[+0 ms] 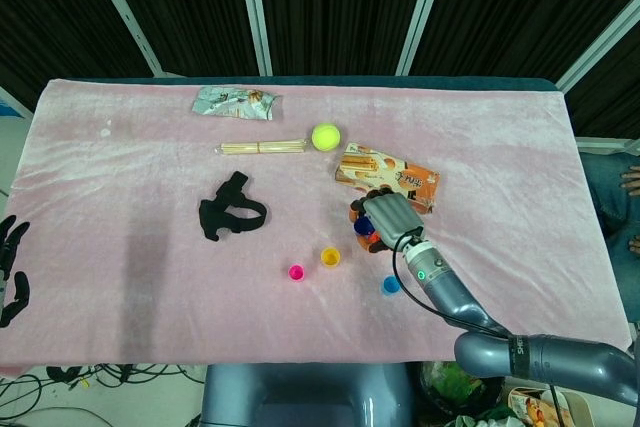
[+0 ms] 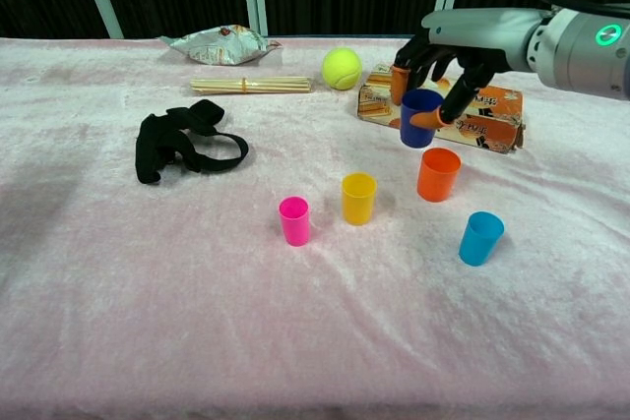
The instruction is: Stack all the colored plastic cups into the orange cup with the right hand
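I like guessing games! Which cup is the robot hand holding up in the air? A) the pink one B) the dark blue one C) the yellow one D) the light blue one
B: the right robot hand grips the dark blue cup just above the orange cup, while the pink cup, yellow cup and light blue cup stand on the table.

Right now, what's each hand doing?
Left hand: holding nothing, fingers apart, above the table's left edge.
Right hand: holding the dark blue cup in the air.

Dark blue cup (image 2: 420,117) held above upright orange cup (image 2: 438,174); pink (image 2: 294,220), yellow (image 2: 358,198), light blue (image 2: 480,238) apart.
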You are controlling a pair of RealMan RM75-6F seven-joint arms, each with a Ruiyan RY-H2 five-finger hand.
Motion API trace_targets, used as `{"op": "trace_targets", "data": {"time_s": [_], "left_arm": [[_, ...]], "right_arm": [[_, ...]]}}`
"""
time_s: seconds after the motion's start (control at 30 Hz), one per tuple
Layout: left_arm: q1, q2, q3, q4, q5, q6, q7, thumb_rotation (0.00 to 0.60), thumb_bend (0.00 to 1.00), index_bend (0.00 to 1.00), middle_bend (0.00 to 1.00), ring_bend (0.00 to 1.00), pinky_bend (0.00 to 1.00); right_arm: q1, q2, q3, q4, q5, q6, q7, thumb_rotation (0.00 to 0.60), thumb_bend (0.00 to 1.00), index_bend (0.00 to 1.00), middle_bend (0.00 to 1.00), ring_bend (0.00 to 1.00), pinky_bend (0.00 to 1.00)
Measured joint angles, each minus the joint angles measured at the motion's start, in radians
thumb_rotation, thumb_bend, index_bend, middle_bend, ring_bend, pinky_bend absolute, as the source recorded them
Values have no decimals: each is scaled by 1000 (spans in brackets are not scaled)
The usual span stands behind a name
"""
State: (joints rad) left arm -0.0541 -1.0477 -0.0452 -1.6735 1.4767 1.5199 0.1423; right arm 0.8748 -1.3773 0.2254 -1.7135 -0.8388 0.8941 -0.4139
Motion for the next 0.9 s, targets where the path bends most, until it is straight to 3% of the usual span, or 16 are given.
{"op": "trace_targets", "data": {"time_s": [0.9], "left_arm": [[3,-1,-3,1,-7,3,8,600,699,71,12,0,31]], "right_arm": [[-30,-16,-63,69,-43,-4,64,600,322,474,456,251,208]]}}
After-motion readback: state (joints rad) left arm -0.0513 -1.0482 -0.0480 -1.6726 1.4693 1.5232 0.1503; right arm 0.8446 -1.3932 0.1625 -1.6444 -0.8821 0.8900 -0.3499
